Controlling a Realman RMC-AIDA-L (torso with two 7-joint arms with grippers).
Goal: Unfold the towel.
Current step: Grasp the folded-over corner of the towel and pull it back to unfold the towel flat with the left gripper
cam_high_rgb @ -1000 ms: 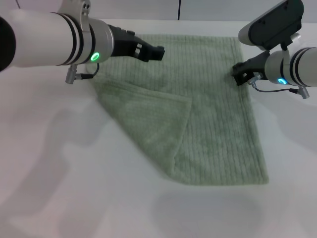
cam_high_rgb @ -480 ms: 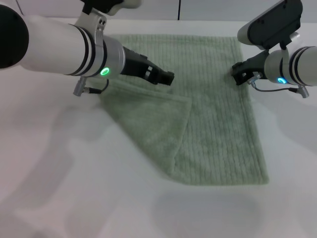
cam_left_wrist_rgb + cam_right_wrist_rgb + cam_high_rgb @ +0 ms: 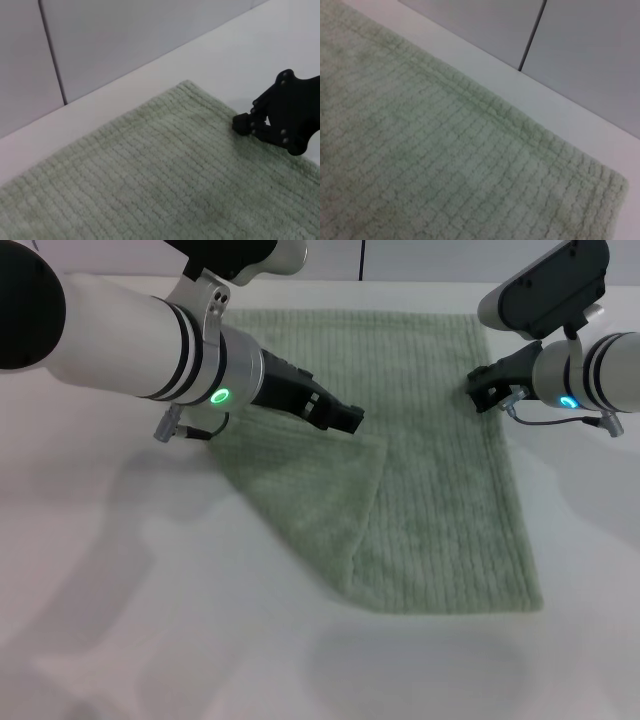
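Head view. The towel (image 3: pixel 420 460) lies flat on the white table (image 3: pixel 120 620), its long axis running from the far edge toward the robot and skewing slightly toward the robot's right at the near end. It is a pale green terry cloth with fine parallel ribs running along its length. Its left near corner is folded over onto the cloth, forming a triangular flap (image 3: pixel 305 490) with a smoother, unribbed face. The left gripper (image 3: pixel 345 420), black and slim at the end of a white arm with a green light, hovers at the flap's far corner; how far its fingers are open is uncertain from this angle. The right gripper (image 3: pixel 483 390) sits at the towel's right edge near the far right corner; it is closed, but whether on the hem cannot be told.

Left wrist view. Ribbed green cloth fills the lower part, ending at a rounded corner near a grey panelled wall (image 3: pixel 125 35). The right gripper's black linkage touches the towel's edge there.

Right wrist view. A hemmed edge and rounded corner of the towel rest on the white table.
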